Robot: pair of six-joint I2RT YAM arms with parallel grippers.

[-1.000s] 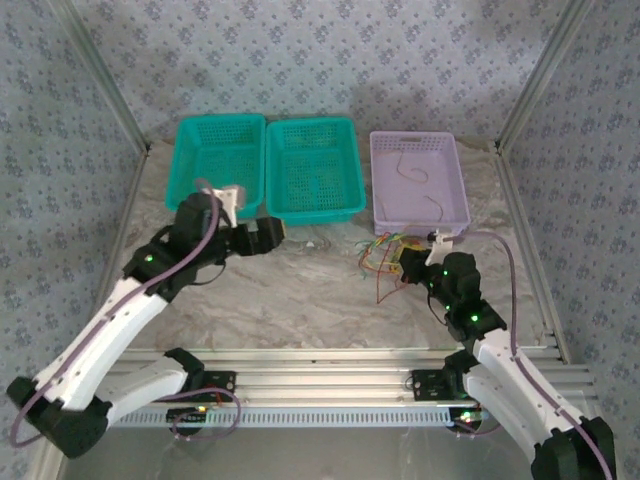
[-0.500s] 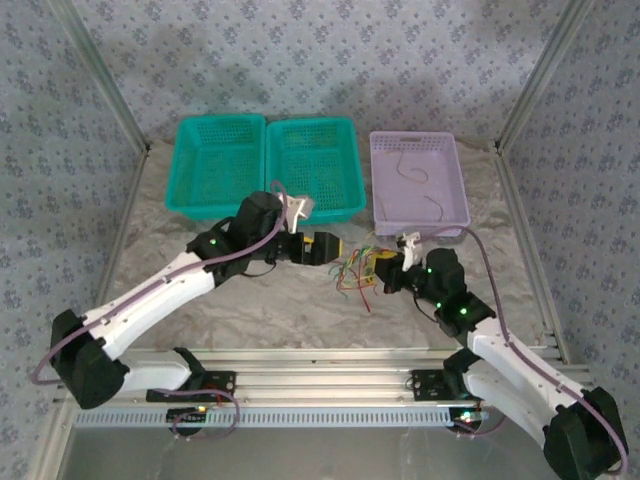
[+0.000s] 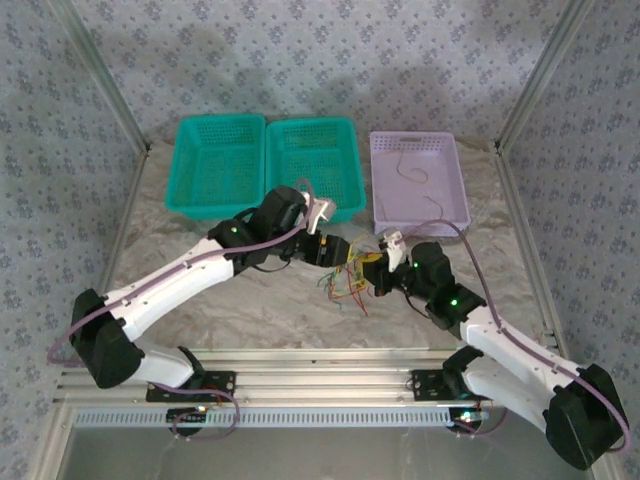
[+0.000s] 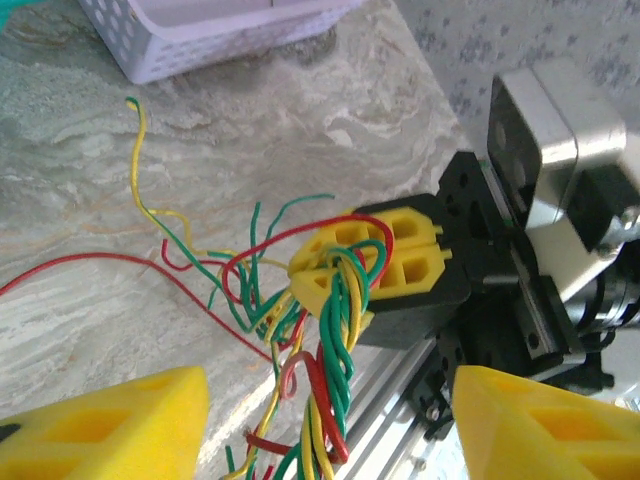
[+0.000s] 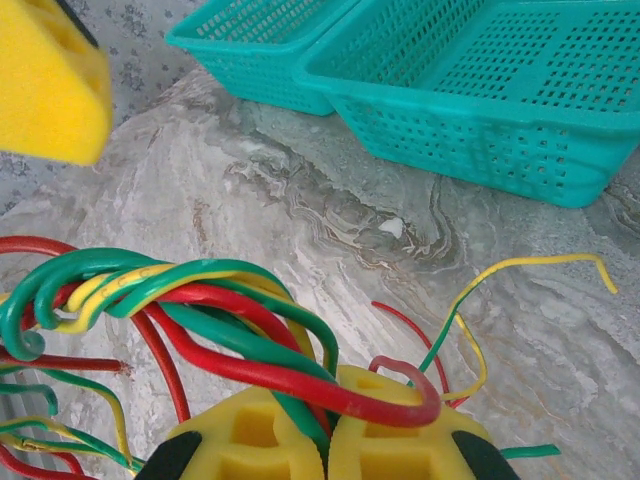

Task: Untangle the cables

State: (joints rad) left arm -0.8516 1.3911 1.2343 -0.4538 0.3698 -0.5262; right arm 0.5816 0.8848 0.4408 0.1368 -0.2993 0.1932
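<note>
The cables (image 3: 345,280) are a tangle of thin green, yellow and red wires on the marble table between the two arms. My right gripper (image 3: 372,270) is shut on them. In the right wrist view its yellow pads (image 5: 240,435) pinch a twisted strand of the cables (image 5: 200,300). My left gripper (image 3: 335,250) faces it from the left. Its yellow fingertips (image 4: 100,420) stand apart on either side of the twisted cables (image 4: 335,330), which run between them without touching. The right gripper (image 4: 385,255) shows there, clamped on the bundle. Loose ends splay over the table.
Two teal baskets (image 3: 221,165) (image 3: 315,168) and a purple basket (image 3: 417,178) with thin wires inside stand along the back. The purple basket (image 4: 200,30) is close behind the bundle. An aluminium rail (image 3: 320,385) runs along the near edge.
My left arm has swung right from the teal baskets to the bundle. My right gripper has carried the cables left, toward the table's middle.
</note>
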